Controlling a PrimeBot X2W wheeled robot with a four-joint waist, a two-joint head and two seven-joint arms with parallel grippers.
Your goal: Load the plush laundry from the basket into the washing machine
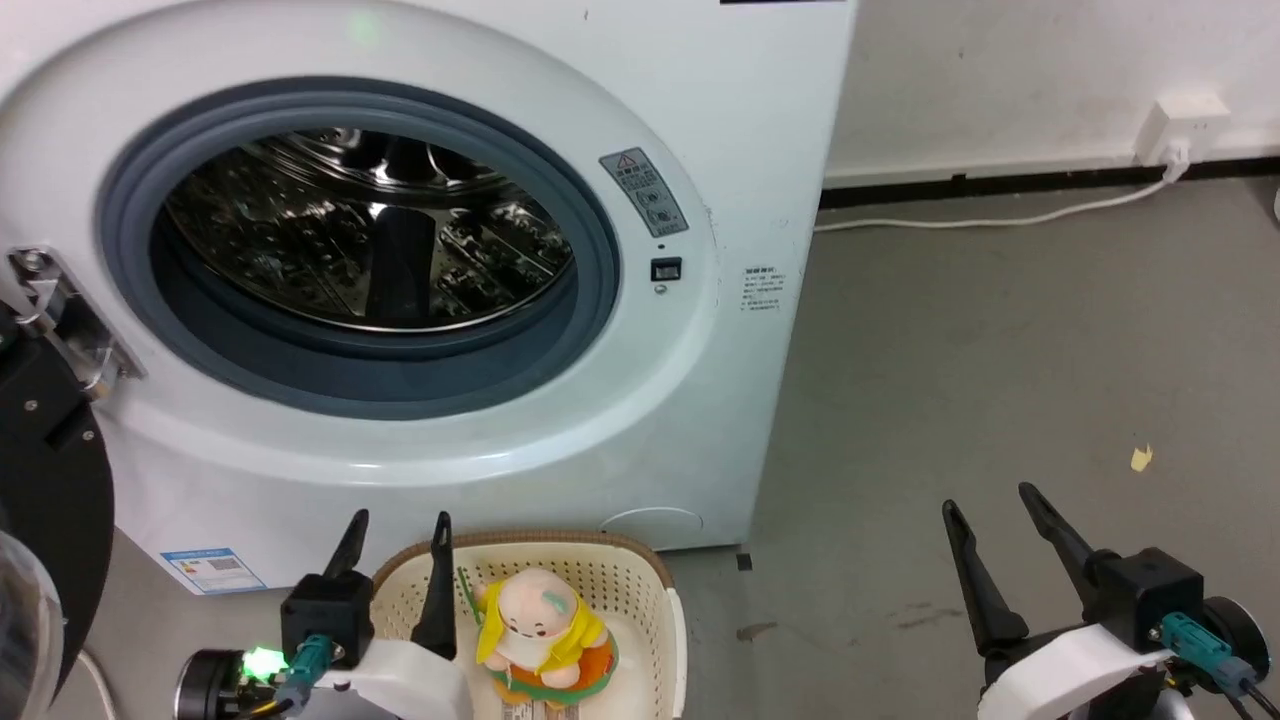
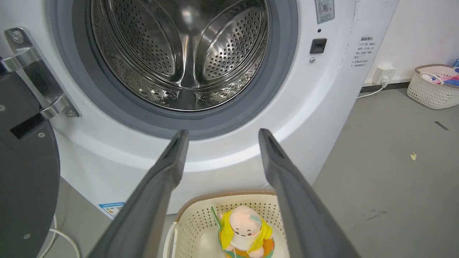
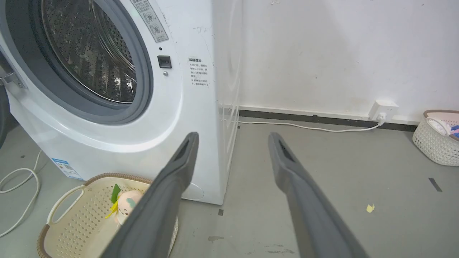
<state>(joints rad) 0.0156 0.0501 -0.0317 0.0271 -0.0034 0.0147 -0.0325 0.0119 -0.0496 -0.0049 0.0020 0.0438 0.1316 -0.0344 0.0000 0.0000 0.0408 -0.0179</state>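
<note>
peach-and-yellow plush laundry (image 1: pixel 540 628) is sitting upright in the basket (image 1: pixel 625 585) before the washing machine (image 1: pixel 700 400), likely handling light and squashy, best pinched round its jacketed middle; left gripper (image 1: pixel 400 517) and right gripper (image 1: pixel 987 497) are hovering, fingers spread, holding nothing.

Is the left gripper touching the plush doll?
Apart. Left wrist view: basket mesh shows between the plush doll and both fingers of the open left gripper.
</note>
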